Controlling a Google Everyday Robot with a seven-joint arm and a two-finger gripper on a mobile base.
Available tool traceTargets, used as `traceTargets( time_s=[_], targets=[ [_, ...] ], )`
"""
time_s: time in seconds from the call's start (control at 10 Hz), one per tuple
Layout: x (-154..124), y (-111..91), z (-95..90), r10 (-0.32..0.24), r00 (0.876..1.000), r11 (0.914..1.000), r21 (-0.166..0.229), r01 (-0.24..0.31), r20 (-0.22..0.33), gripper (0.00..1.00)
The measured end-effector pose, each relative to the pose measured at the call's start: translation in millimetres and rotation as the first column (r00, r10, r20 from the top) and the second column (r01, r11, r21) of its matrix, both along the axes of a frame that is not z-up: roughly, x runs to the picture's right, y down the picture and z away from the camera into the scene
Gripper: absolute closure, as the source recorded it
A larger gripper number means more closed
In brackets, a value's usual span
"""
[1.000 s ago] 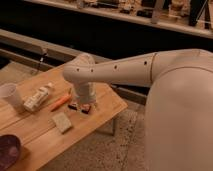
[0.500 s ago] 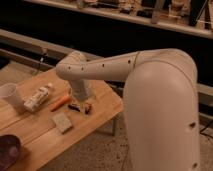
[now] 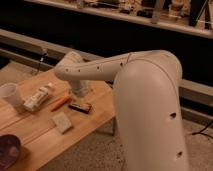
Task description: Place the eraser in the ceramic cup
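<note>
Jaws spread wide, gripping nothing. Gripper (image 3: 80, 95) largely hidden under bulky white arm (image 3: 145, 100), low over table (image 3: 35, 135), just above eraser (image 3: 80, 106). Eraser lies flat on table, beside orange pen (image 3: 61, 102). Cup (image 3: 10, 95) stands far left, well apart from eraser. Purple bowl (image 3: 7, 150) cut off at corner.

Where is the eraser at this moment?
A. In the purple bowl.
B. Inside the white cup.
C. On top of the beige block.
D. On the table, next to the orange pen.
D: the eraser lies flat on the wooden table beside the orange pen, with the hand just above it and the ceramic cup standing apart.
</note>
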State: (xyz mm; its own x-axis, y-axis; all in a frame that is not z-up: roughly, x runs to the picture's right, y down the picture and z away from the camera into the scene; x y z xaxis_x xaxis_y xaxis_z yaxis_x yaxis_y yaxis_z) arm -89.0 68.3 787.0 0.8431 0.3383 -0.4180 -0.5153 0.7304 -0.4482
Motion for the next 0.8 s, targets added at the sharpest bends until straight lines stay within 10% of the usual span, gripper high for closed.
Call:
traceTargets(
  time_s=[0.5,0.8],
  targets=[
    [4.5,25.7,6.3,0.131,0.985,0.9832,-0.142,-0.115,0.109,0.35],
    [10.8,35.6,14.7,0.061,0.992,0.9849,-0.168,-0.043,0.107,0.35]
  ],
)
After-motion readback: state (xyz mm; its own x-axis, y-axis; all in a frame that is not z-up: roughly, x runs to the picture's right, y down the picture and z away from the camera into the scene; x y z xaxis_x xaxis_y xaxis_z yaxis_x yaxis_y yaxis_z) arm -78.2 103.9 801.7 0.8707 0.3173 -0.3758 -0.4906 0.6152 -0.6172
